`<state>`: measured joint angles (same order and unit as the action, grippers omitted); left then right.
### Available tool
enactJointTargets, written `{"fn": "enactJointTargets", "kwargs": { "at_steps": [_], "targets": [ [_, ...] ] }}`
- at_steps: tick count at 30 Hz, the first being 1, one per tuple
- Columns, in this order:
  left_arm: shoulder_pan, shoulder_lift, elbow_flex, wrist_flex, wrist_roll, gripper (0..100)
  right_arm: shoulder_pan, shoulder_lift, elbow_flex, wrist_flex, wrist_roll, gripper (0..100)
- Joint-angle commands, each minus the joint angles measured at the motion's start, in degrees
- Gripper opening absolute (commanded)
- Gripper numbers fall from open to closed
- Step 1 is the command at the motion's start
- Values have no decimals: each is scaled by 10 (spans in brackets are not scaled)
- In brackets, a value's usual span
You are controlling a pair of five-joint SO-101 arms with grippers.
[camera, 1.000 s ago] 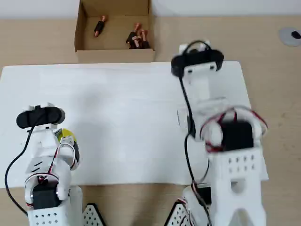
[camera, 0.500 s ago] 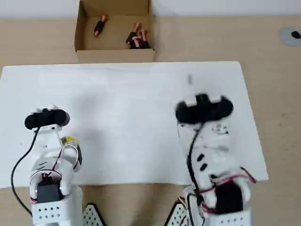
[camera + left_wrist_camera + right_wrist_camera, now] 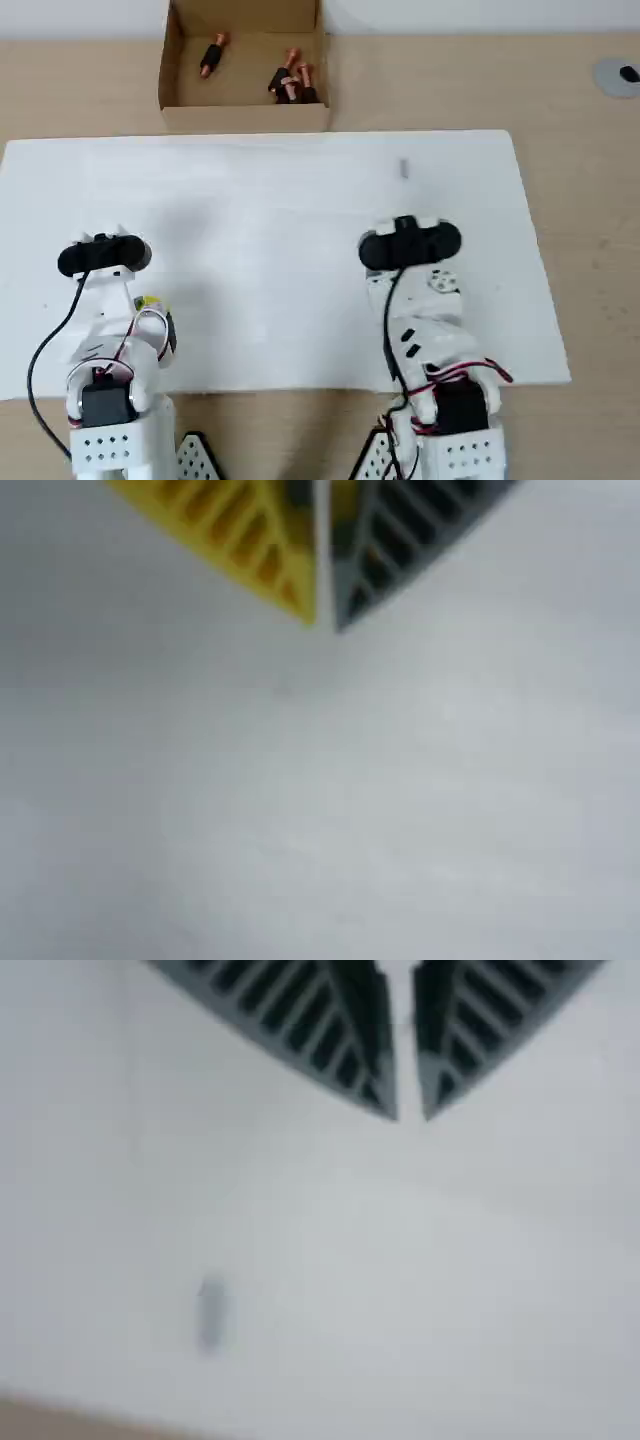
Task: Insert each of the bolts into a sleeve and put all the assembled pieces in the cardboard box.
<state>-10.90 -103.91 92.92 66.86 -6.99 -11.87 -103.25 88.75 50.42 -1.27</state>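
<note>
Both shut and empty: left end effector (image 3: 322,618) and right end effector (image 3: 405,1112) sit over the sheet (image 3: 250,220), well away from the pieces (image 3: 290,82) in the box (image 3: 240,118).

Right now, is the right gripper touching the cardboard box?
Apart. The high view shows the right gripper over the near half of the white sheet, with bare sheet between it and the cardboard box.

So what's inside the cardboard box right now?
The cardboard box holds one dark, copper-tipped piece alone on the left and a cluster of similar pieces toward the right. They overlap, so the count is unclear.
</note>
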Motion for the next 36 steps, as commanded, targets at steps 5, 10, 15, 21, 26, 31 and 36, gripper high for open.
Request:
{"fn": "enactJointTargets", "kwargs": {
  "at_steps": [5,10,15,21,26,31,36],
  "targets": [
    [-7,-5,-2,-3,-2,9,9,-67,67,-13,6,10],
    [-7,-5,-2,-3,-2,9,10,-66,80,4,6,10],
    [-7,-5,-2,-3,-2,9,8,-65,80,58,6,10],
    [-7,-5,-2,-3,-2,9,8,-68,76,121,6,10],
    [-7,-5,-2,-3,-2,9,8,-68,76,121,6,10],
    [-7,-5,-2,-3,-2,9,8,-68,76,121,6,10],
    [-7,-5,-2,-3,-2,9,8,-68,76,121,6,10]
  ]
}}
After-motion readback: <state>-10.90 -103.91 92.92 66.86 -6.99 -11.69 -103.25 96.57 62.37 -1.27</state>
